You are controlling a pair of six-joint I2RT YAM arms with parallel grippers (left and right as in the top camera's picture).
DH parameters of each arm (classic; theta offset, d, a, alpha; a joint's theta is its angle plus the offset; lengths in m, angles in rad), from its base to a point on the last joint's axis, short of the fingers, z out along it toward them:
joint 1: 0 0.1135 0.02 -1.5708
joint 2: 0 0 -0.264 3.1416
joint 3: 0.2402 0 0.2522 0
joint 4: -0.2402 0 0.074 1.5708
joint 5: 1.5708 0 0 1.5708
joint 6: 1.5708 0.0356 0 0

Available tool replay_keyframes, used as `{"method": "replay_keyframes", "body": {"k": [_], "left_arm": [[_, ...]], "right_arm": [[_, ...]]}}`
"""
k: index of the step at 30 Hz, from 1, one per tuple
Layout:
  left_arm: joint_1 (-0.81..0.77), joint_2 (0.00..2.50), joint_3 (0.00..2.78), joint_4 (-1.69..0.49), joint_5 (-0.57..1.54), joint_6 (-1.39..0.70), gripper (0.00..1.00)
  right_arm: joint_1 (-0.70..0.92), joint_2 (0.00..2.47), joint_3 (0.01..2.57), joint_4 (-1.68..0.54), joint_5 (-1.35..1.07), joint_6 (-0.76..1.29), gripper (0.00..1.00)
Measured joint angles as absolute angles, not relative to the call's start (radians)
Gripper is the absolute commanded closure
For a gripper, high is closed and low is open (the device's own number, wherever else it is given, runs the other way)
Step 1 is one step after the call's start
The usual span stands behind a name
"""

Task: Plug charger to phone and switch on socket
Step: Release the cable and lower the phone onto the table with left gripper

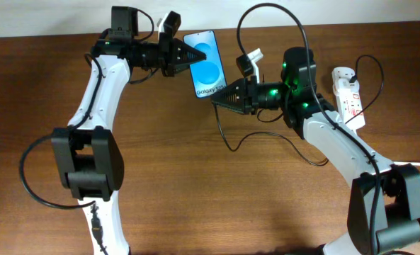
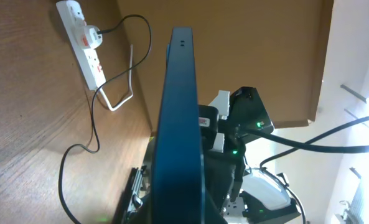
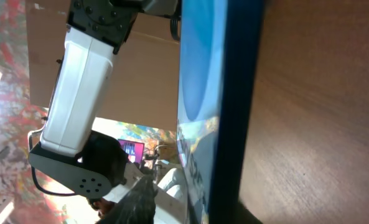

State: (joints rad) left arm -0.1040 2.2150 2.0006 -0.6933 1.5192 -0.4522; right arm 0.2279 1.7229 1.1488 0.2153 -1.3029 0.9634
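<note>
The phone (image 1: 208,65), with a blue screen and "Galaxy" text, is held off the table by my left gripper (image 1: 188,55), which is shut on its upper left part. It shows edge-on in the left wrist view (image 2: 183,112) and in the right wrist view (image 3: 231,106). My right gripper (image 1: 219,101) is at the phone's bottom edge. The thin black charger cable (image 1: 226,138) leaves its tip and runs right to the white socket strip (image 1: 349,95). The connector tip is hidden. The socket strip also shows in the left wrist view (image 2: 84,40), with red switches and the cable (image 2: 94,124) plugged in.
The socket's thick white cord (image 2: 119,99) loops beside the strip and also shows at the table's right edge (image 1: 416,163). The charger cable lies slack across the table between the phone and the strip. Both arms meet over the back middle of the brown table (image 1: 195,191).
</note>
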Motion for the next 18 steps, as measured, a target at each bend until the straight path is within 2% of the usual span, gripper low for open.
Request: {"method": "replay_keyframes", "body": {"k": [2,8,12,18], "left_arm": [[-0.107,2.215,2.001,-0.693,1.518,-0.451,1.0],[-0.107,2.215,2.0,-0.695,1.498,-0.427,1.0],[-0.106,2.215,1.993,-0.731,1.454,-0.323,1.0],[-0.107,2.215,1.962,-1.029,1.054,-0.178,1.0]], "right_arm": [[0.228,1.723,1.152,0.215,-1.305,0.954,0.37],[0.228,1.723,1.157,0.125,-1.323,0.884,0.04],[0.226,1.723,1.163,0.004,-1.298,0.815,0.01],[0.159,1.723,1.166,-0.219,-1.195,0.704,0.02]]}}
